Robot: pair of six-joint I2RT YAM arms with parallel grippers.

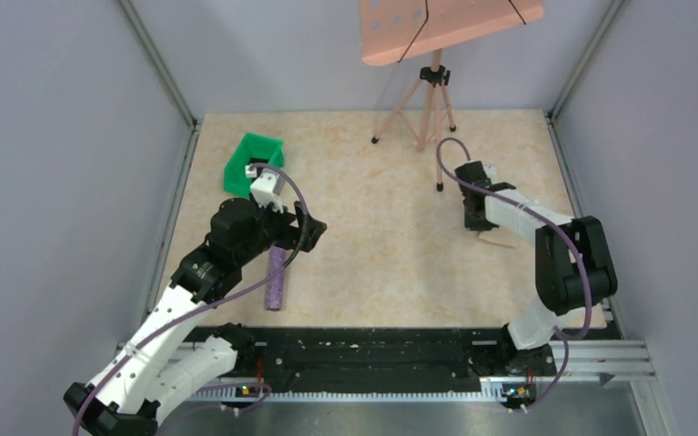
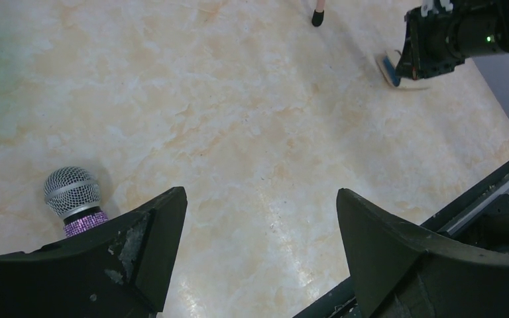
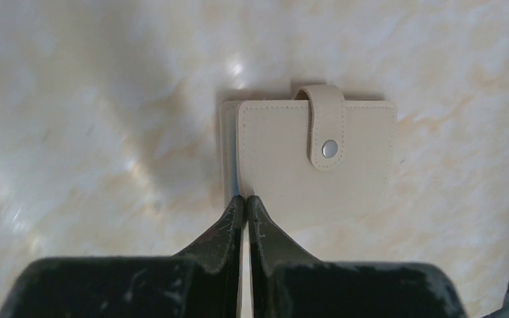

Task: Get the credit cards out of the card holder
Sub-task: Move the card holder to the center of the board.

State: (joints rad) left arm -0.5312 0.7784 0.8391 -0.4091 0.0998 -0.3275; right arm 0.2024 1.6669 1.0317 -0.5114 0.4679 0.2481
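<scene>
Nearest to us, the left arm (image 1: 236, 238) hung well to the left of the card holder (image 3: 285, 172). Its jaws stood wide apart with nothing between them, over the purple microphone (image 1: 275, 282) lying on the table (image 1: 373, 263). The right arm (image 1: 568, 263) was much the closer of the two and reached down directly onto the card holder. Its jaws were pressed together, with their tips at the holder's near edge, close to its left corner. We could not tell whether they nipped a layer there.

The holder was closed, straight ahead of those tips. Its slightly longer side ran across the line of the jaws. Its strap (image 3: 328, 126) folded over the far edge and was snapped down, so we judged that the fastening lay on the side away from the jaws. Opening it would probably mean reaching across the holder.

Beyond the holder stood a tripod (image 1: 432, 109). A green bin (image 1: 253, 163) sat far to the holder's left.
</scene>
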